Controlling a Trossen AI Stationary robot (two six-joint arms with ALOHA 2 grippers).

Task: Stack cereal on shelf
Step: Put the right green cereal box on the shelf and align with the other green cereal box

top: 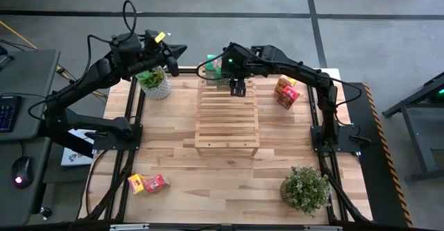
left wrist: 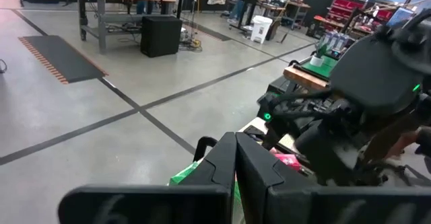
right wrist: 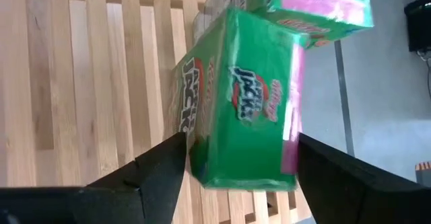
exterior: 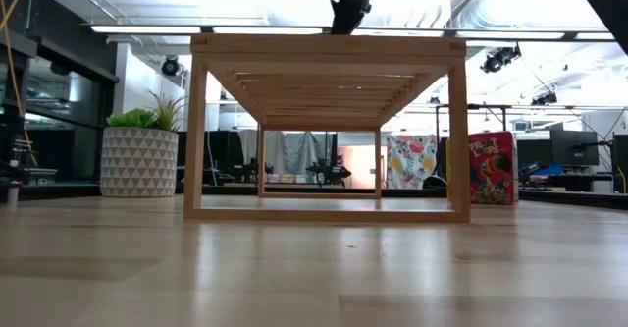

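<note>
All told, counting six cereal boxes on the surface (top: pixel 229 172).

Finding two green boxes at the far end of the shelf (top: pixel 227 116). In the right wrist view, seeing one green box (right wrist: pixel 246 99) lying on the slats and the second green box (right wrist: pixel 316 5) just beyond it, close against it.

Logging the right gripper (top: pixel 238 87) as hovering over the far end of the shelf. Reading its jaws as released, spread wide and straddling the nearer green box. Placing one finger just beside each of that box's two sides. Not resolving whether either finger is touching the cardboard.

Noting a pair of pink-red and yellow boxes (top: pixel 286 92) on the surface to the right of the shelf, well apart from it. Noting a yellow box (top: pixel 137 183) and a pink-red box (top: pixel 157 183) lying side by side near the front left corner.

Recording the left gripper (top: pixel 177 50) as waiting past the far edge of the surface, jaws clenched on nothing.

Also marking a potted plant (top: pixel 155 82) at the far left and a second potted plant (top: pixel 305 188) at the near right.
</note>
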